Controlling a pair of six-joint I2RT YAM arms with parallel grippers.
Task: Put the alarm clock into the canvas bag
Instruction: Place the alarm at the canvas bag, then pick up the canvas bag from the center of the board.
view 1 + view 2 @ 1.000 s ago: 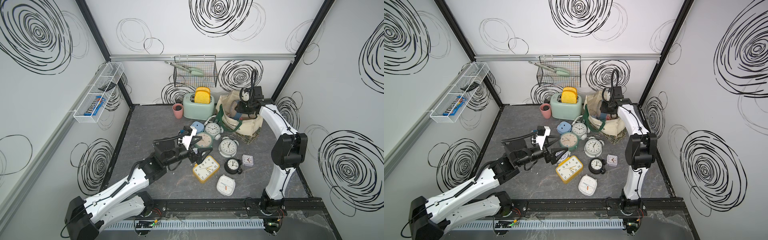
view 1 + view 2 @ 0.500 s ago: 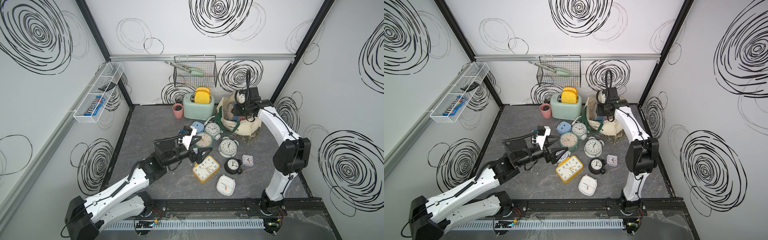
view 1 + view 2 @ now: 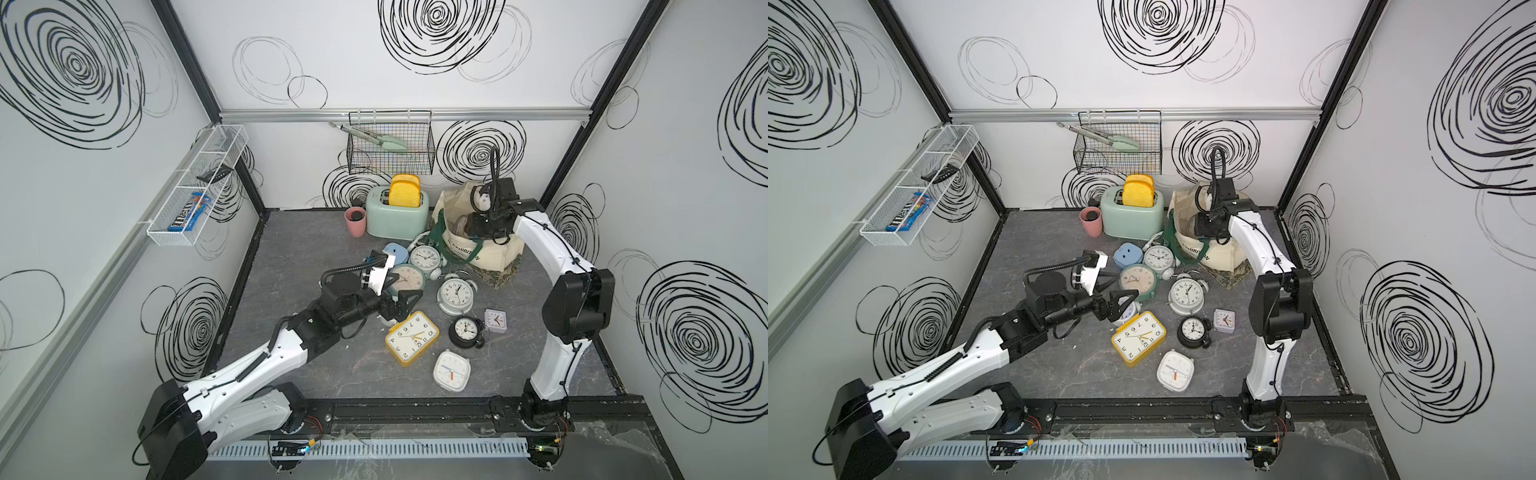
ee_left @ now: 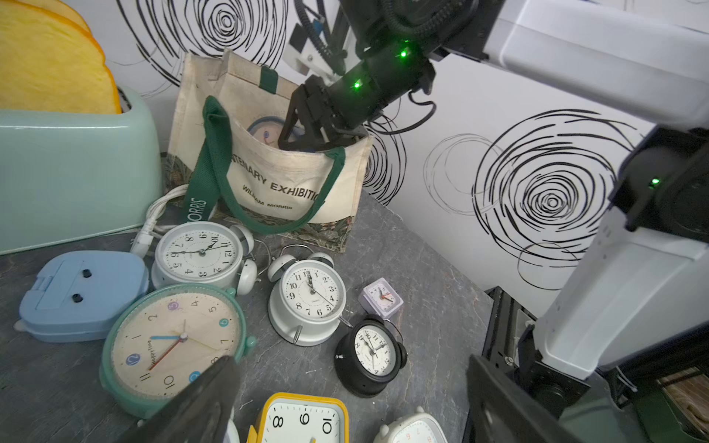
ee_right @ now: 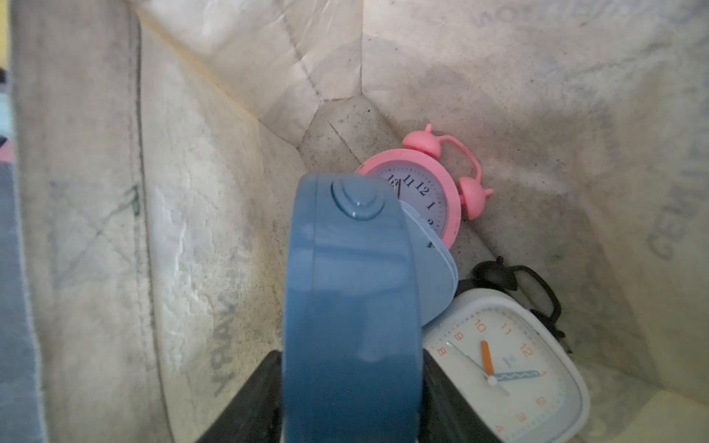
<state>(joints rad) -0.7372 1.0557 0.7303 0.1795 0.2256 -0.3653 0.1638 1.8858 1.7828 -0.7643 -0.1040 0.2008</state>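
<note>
The blue alarm clock (image 5: 345,307) is inside the canvas bag (image 4: 268,184), low in its opening. It is seen on edge: a smooth dusty-blue body with rounded corners, a round button on its rim, and a paler blue side. It stands between the two black fingers (image 5: 249,402) of the right gripper (image 4: 303,138); I cannot tell if they press it or are loose. Behind it, at the bottom of the bag, lie a pink twin-bell clock (image 5: 418,191) and a white square clock (image 5: 510,368) with orange numbers. The bag is cream with dark green handles and dark letters, and it stands just beside the mint toaster (image 3: 397,216). The left gripper (image 3: 398,306) hangs wide open and empty above the clocks on the table.
</note>
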